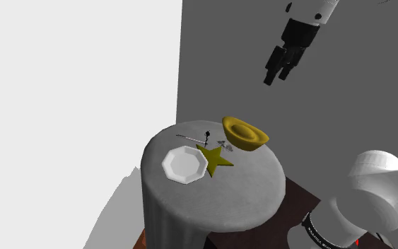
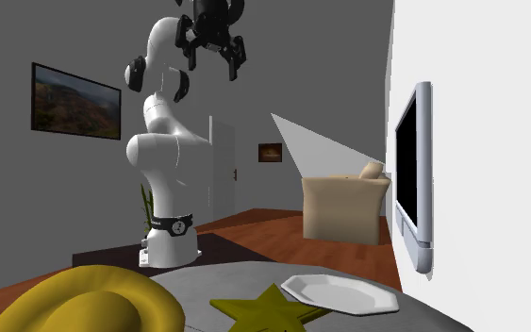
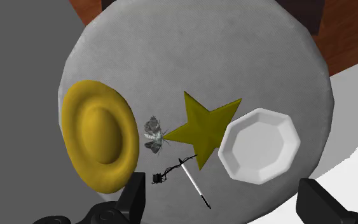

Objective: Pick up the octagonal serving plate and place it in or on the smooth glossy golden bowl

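Hand [image 3: 222, 186] is spread wide, nothing between the fingers; in the wrist view it looks straight down on the round table [image 3: 190, 51]. The octagonal plate [image 3: 260, 146] lies flat, close to the table edge, on the far side of the star [image 3: 203, 124] from the golden bowl [image 3: 101, 135]. A small moth figure [image 3: 153, 135] and a black sprig with a white stick [image 3: 184, 175] lie between bowl and star. One star tip reaches the plate rim; touching or tucked under, can't tell. My read on the plate: rigid, thin, light, probably slick and chippable. It's too broad to span, so pinch the raised rim on a straight facet, one finger inside and one outside, on the side away from the star. Expect it to tilt once lifted; the bowl is narrower than you'd like, so it will likely rest across the rim. The wrist view gives the plan layout and all eight facets. The shoulder view gives height: hand [image 1: 281, 67] well above the table [image 1: 218, 205], closer to over the bowl [image 1: 245, 134] than the plate [image 1: 184, 164]. The second exterior view, low, gives the profile: bowl [image 2: 84, 302] nearest, star [image 2: 268, 309], then the shallow plate [image 2: 340, 292] with its rim flaring off the surface. Beyond are the arm, the open hand [image 2: 214, 61] up high, an armchair [image 2: 343, 207] and a wall TV [image 2: 412, 170].
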Robot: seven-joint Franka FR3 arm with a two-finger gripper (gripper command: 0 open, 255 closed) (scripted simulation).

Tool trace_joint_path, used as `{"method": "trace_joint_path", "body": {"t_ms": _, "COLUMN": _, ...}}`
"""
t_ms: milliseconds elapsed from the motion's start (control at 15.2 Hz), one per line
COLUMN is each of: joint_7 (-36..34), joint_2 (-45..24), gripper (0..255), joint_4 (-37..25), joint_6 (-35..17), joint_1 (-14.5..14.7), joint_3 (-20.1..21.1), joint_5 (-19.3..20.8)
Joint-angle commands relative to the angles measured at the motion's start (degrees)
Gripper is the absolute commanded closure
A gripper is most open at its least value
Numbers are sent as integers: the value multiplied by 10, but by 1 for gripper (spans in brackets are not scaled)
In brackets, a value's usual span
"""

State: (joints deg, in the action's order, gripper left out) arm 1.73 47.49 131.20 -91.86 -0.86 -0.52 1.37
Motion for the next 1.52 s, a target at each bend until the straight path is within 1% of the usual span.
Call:
{"method": "trace_joint_path", "body": {"t_ms": 0, "joint_7": 0, "joint_2": 0, "gripper": 0, "joint_4": 0, "joint_6": 0, "joint_1": 0, "joint_3": 0, "joint_5": 0}}
{"method": "trace_joint_path", "body": {"t_ms": 396, "joint_7": 57, "joint_2": -84, "gripper": 0, "joint_4": 33, "joint_6": -102, "joint_1": 20, "joint_3": -26, "joint_5": -5}}
{"method": "trace_joint_path", "body": {"t_ms": 726, "joint_7": 107, "joint_2": -171, "gripper": 0, "joint_4": 40, "joint_6": -181, "joint_1": 39, "joint_3": -45, "joint_5": -16}}
{"method": "trace_joint_path", "body": {"t_ms": 1056, "joint_7": 162, "joint_2": -269, "gripper": 0, "joint_4": 28, "joint_6": -251, "joint_1": 58, "joint_3": -60, "joint_5": -35}}
{"method": "trace_joint_path", "body": {"t_ms": 1452, "joint_7": 233, "joint_2": -396, "gripper": 0, "joint_4": -10, "joint_6": -319, "joint_1": 80, "joint_3": -70, "joint_5": -71}}
